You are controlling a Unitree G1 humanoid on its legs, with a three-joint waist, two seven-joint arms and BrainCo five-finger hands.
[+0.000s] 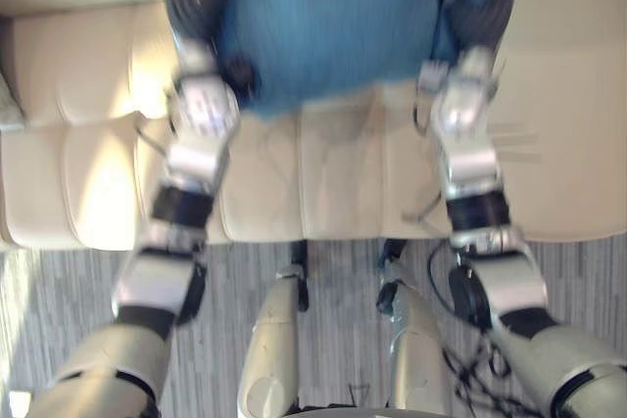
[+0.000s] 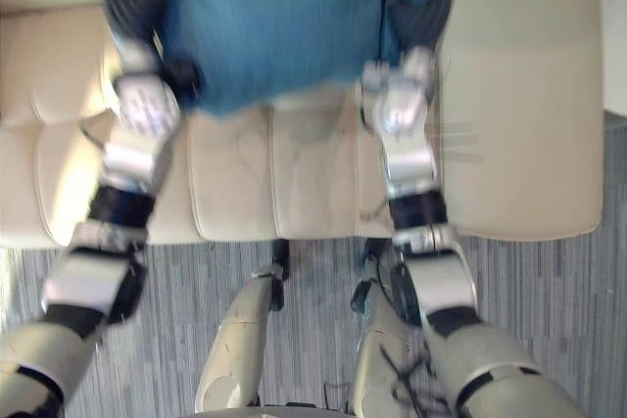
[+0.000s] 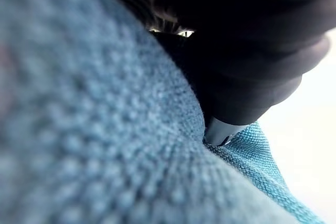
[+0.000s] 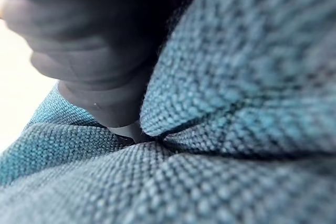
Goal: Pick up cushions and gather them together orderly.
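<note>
Blue cushion: was held between the two hands, over the rear of the sofa; whether it touched the seat could not be told.
Left hand: was clamped on the cushion's left edge, its fingers dug into a fold of the weave.
Right hand: was clamped on the right edge, its fingers sunk in a crease with cloth bulging on both sides.
Sofa: was cream and padded, with grey striped floor along its near side.
</note>
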